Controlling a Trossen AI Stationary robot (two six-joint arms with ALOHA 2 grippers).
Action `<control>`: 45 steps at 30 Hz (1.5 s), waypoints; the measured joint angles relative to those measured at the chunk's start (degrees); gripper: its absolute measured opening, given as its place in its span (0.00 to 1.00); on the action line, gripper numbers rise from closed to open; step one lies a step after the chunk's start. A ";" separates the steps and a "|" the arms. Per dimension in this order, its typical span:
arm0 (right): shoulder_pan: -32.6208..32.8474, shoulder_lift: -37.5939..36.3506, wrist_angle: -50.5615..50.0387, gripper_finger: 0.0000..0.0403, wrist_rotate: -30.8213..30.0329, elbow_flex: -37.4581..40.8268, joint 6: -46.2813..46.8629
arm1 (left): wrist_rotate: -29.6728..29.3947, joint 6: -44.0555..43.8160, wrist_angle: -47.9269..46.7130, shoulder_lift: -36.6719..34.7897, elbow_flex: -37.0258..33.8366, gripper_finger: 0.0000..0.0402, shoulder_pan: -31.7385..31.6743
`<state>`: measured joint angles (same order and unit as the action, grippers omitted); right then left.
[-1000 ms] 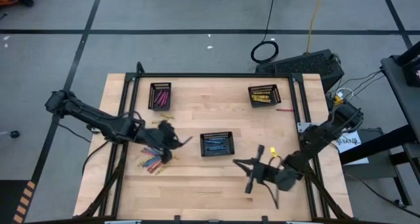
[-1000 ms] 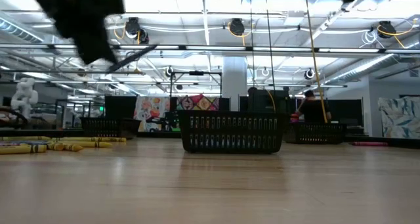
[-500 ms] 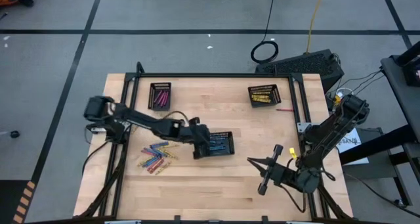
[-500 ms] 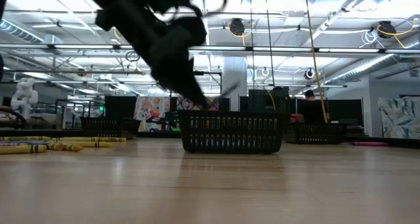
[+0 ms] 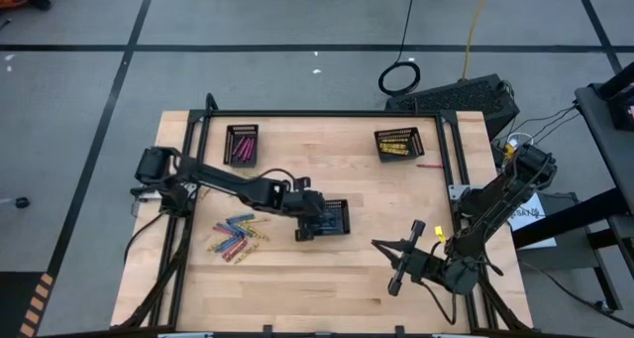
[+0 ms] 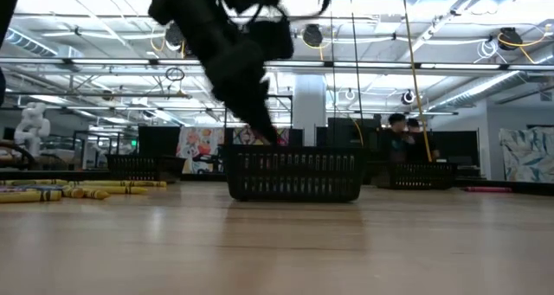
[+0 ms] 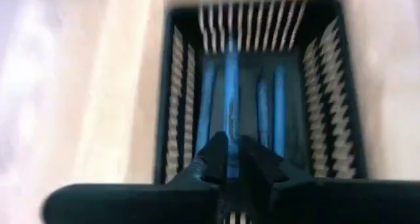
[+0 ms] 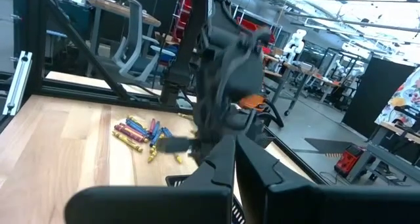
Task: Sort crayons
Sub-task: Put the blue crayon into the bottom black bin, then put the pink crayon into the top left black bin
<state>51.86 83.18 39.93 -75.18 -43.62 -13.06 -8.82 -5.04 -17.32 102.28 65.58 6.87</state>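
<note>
Crayons lie in a loose mixed heap of blue, pink, yellow and orange-red on the wooden table, toward the left arm's side, with sorted ones already resting in three black mesh trays: a pink tray at the far left, a yellow tray at the far right, and a blue tray in the middle. One stray pink crayon lies beside the yellow tray. The left gripper hangs directly over the blue tray, its fingers narrowly parted around a blue crayon that points down into the tray among the blue ones already there; whether the fingers grip it or have just let go cannot be told. The right gripper waits near the table's front right, its fingers closed and empty. As a judgement, these sticks are light, rigid and waxy, so they would roll readily on the smooth wood and could snap or slip under a hard pinch. The safest hold is likely across the middle of the paper-wrapped shaft, with the fingers set square to its length, choosing one at the heap's edge where neighbours do not crowd the fingertips.
</note>
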 joint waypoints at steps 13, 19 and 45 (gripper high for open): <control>0.00 -0.01 -2.68 0.00 0.02 0.00 2.47 | -8.00 -12.99 -22.13 -12.42 3.28 0.24 9.47; -0.13 0.00 -7.74 0.00 0.22 0.00 8.78 | -16.93 -30.72 -32.90 -13.61 0.83 0.24 20.32; -1.80 0.00 -8.94 0.00 0.39 0.00 12.44 | 2.44 -75.58 -31.58 -19.70 -17.91 0.32 41.23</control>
<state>50.05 83.18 30.98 -74.79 -43.62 -0.61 -6.38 -80.61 -48.90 82.58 47.67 48.11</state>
